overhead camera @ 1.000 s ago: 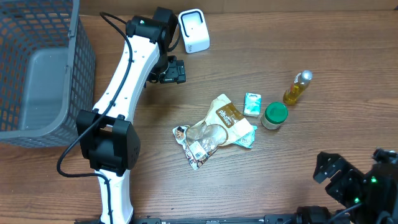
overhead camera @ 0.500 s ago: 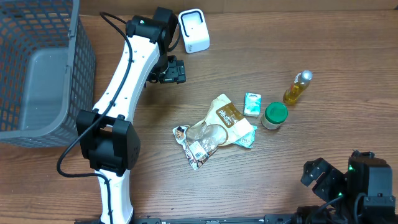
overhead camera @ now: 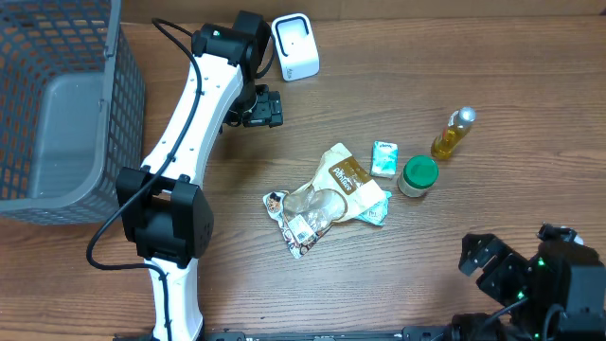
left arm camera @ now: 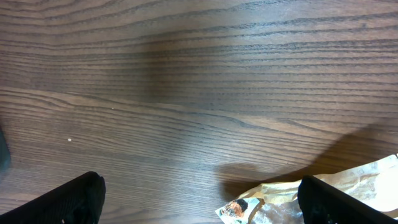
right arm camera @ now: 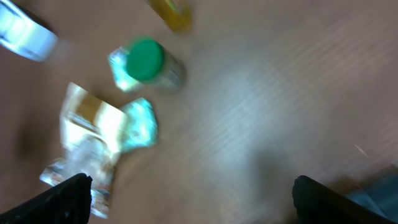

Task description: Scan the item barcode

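Left gripper (overhead camera: 263, 107), right gripper (overhead camera: 485, 263) are seen wide, empty; light crinkly snack pouch (overhead camera: 343, 178) is likely best pinched at sealed edge.

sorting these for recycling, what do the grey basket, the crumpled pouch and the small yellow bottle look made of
The grey basket looks like matt moulded plastic: even colour, regular mesh walls. The crumpled pouch seems thin glossy plastic film: sharp creases, a see-through patch. The yellow bottle is clear, glass or plastic, I cannot tell; liquid shows through, cap looks shiny metallic.
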Controlling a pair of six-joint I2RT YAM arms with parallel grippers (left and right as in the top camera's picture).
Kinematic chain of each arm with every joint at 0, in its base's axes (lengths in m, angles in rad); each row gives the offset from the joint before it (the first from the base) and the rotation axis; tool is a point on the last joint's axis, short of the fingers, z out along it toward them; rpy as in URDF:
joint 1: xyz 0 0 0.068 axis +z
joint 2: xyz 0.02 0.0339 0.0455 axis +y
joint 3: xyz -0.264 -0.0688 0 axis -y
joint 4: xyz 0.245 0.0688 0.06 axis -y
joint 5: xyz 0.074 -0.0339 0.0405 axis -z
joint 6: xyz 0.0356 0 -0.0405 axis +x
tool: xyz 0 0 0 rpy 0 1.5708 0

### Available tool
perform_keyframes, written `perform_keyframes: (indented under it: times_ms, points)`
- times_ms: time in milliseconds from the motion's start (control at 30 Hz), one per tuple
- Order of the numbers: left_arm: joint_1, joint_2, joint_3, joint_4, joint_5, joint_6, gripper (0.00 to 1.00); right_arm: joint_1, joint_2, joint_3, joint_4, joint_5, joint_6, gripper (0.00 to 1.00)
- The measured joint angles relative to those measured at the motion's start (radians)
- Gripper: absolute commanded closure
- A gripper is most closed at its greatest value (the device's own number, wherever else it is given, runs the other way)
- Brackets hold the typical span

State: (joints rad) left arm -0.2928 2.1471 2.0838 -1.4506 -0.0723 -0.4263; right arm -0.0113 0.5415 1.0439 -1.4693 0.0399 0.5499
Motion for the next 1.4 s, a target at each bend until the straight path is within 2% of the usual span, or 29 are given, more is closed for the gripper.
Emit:
perform_keyframes:
  times_ms: [267, 600, 933, 1067, 1200, 1400]
  points:
    - [0.0, 0.0, 0.0, 0.0, 0.0, 0.002, 0.0, 0.0, -0.102, -0.096, 0.346, -0.015, 0.0, 0.0]
    - [0.0, 0.0, 0.0, 0.0, 0.0, 0.003, 0.0, 0.009, -0.285, -0.483, 0.766, -0.053, 0.0, 0.0]
    - [0.0, 0.0, 0.0, 0.0, 0.0, 0.003, 0.0, 0.124, -0.438, -0.741, 1.381, -0.039, -0.033, 0.0]
    - [0.0, 0.0, 0.0, 0.0, 0.0, 0.003, 0.0, 0.125, -0.465, -0.805, 1.498, -0.035, -0.045, 0.0]
    - [0.0, 0.0, 0.0, 0.0, 0.0, 0.003, 0.0, 0.125, -0.49, -0.854, 1.531, -0.043, -0.081, 0.0]
    - [0.0, 0.0, 0.0, 0.0, 0.0, 0.003, 0.0, 0.125, -0.524, -0.924, 1.656, -0.098, -0.216, 0.0]
